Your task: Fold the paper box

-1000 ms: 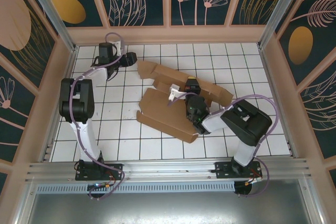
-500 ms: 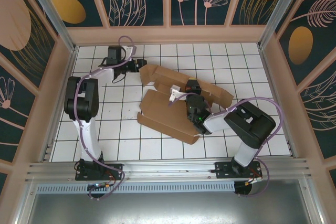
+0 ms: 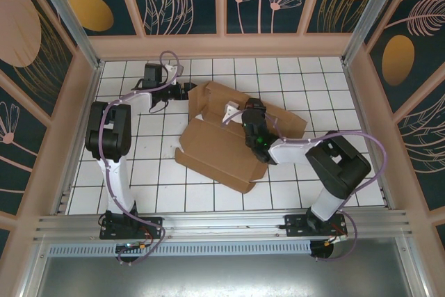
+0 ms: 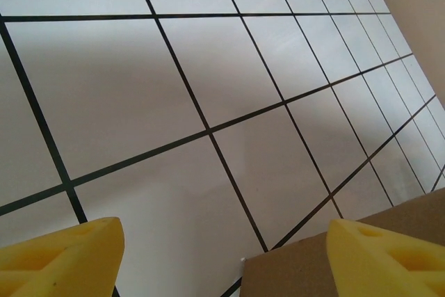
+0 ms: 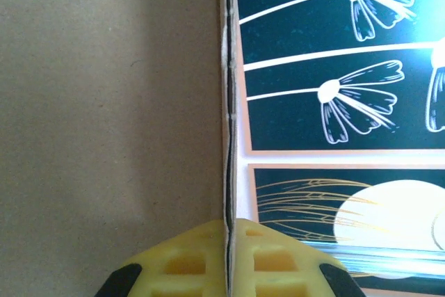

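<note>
The paper box (image 3: 215, 147) is a brown cardboard sheet with flaps, lying partly raised in the middle of the tiled table. My right gripper (image 3: 249, 113) is over its centre, shut on the thin edge of an upright panel. In the right wrist view the yellow fingers (image 5: 181, 269) pinch that edge (image 5: 227, 172) at the right gripper (image 5: 227, 255), and the brown panel (image 5: 104, 102) fills the left. My left gripper (image 3: 189, 90) is at the box's back-left flap, open. A cardboard corner (image 4: 313, 262) lies between its yellow fingertips (image 4: 62, 255), near the right one, at the left gripper (image 4: 222, 266).
White tiles with dark grout (image 3: 139, 186) spread to the left and in front of the box. A wooden rim (image 3: 83, 102) and floral wall panels (image 5: 334, 67) enclose the table. The arm bases sit on the rail (image 3: 222, 224) at the near edge.
The left gripper swung right to the box's back-left flap and opened a little. The right gripper barely moved, still holding the panel, and the near part of the box shifted left.
</note>
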You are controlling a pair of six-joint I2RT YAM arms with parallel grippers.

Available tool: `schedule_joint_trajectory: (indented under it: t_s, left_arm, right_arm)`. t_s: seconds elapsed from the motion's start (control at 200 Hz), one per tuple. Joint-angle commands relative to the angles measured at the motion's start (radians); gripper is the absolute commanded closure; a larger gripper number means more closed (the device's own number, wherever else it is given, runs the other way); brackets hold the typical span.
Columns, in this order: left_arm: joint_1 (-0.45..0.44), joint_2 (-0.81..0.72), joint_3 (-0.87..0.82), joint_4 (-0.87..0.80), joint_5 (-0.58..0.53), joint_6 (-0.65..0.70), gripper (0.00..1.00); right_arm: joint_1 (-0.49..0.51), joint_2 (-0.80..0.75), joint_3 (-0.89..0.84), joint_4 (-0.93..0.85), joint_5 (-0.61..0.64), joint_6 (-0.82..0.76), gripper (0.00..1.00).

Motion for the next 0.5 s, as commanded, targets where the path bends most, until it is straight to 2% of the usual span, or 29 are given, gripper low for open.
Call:
schedule_joint_trajectory:
  t_s: [0.0,0.255,0.495]
  left_arm:
    - [0.004,0.030,0.061,-0.026,0.025,-0.004,0.23]
    - [0.003,0.082,0.161,-0.050,0.062,-0.028,0.23]
    - [0.001,0.077,0.129,-0.090,0.100,0.010,0.24]
  right_arm:
    - [-0.024,-0.032,0.015,-0.190,-0.038,0.092,1.00]
    - [-0.049,-0.039,0.068,-0.361,-0.074,0.199,1.00]
    - [-0.056,-0.040,0.056,-0.331,-0.063,0.179,1.00]
